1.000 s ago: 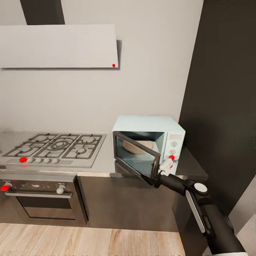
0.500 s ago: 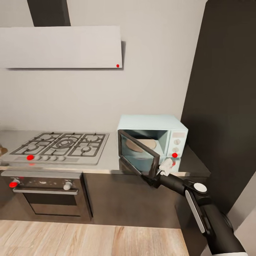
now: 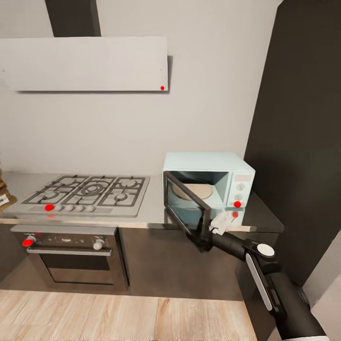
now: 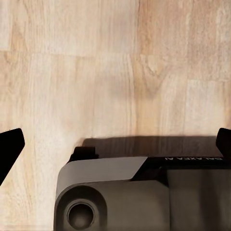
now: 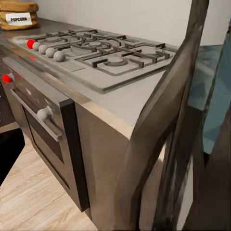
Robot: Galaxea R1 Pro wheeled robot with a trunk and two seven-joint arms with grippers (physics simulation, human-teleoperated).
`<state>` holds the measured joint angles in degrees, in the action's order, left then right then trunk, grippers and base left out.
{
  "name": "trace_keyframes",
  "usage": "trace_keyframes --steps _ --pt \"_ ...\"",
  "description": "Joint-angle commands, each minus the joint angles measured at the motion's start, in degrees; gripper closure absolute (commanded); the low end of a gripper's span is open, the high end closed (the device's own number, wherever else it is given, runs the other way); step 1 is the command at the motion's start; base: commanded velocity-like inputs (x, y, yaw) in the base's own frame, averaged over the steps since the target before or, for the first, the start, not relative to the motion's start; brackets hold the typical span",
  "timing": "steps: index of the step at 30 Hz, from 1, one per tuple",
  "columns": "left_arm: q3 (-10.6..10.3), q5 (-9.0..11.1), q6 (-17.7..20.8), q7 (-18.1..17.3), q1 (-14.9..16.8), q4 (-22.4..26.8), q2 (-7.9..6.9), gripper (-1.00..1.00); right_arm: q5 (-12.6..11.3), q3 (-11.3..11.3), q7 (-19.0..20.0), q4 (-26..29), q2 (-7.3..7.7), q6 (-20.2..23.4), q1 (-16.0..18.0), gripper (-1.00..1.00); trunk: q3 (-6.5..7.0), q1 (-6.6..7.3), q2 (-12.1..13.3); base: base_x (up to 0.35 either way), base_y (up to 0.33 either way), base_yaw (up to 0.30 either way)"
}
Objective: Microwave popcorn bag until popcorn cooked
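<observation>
Head view: one microwave (image 3: 208, 184), one popcorn bag (image 3: 4, 196).

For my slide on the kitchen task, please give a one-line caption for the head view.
Right gripper at the edge of the microwave door, which stands open, beside the gas hob.

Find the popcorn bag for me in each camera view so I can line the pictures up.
Head view: the popcorn bag is cut off at the far left edge, on the countertop left of the hob.
Left wrist view: not in it; wooden floor here.
Right wrist view: the bag sits in the top-left corner, beyond the hob.
Shared landmark: the hob's red knob.
</observation>
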<state>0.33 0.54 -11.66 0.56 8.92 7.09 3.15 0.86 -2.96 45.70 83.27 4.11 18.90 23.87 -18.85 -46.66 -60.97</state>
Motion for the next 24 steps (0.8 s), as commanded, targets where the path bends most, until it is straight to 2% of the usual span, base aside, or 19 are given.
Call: trace_keyframes --steps 1,11,19,24 --pt "0.02 0.03 -0.20 0.06 0.04 -0.05 0.01 -1.00 -0.04 -0.03 0.18 0.08 0.02 0.44 0.03 -1.00 -0.07 0.01 -0.05 -0.212 0.037 0.000" --pt "0.02 0.05 -0.20 0.06 0.04 -0.08 0.01 -1.00 0.00 -0.31 0.14 0.05 0.02 0.44 0.04 -1.00 -0.07 0.01 -0.05 -0.129 0.069 0.000" --pt "-0.06 0.00 -0.20 0.06 0.04 -0.05 0.01 -1.00 0.02 -0.47 0.11 0.11 0.02 0.44 -0.01 -1.00 -0.07 0.01 -0.05 -0.020 0.016 0.000" --pt "-0.07 -0.02 -0.20 0.06 0.04 -0.06 0.01 -1.00 0.02 -0.45 0.10 0.14 0.02 0.44 -0.05 -1.00 -0.07 0.01 -0.05 -0.257 0.000 0.000"
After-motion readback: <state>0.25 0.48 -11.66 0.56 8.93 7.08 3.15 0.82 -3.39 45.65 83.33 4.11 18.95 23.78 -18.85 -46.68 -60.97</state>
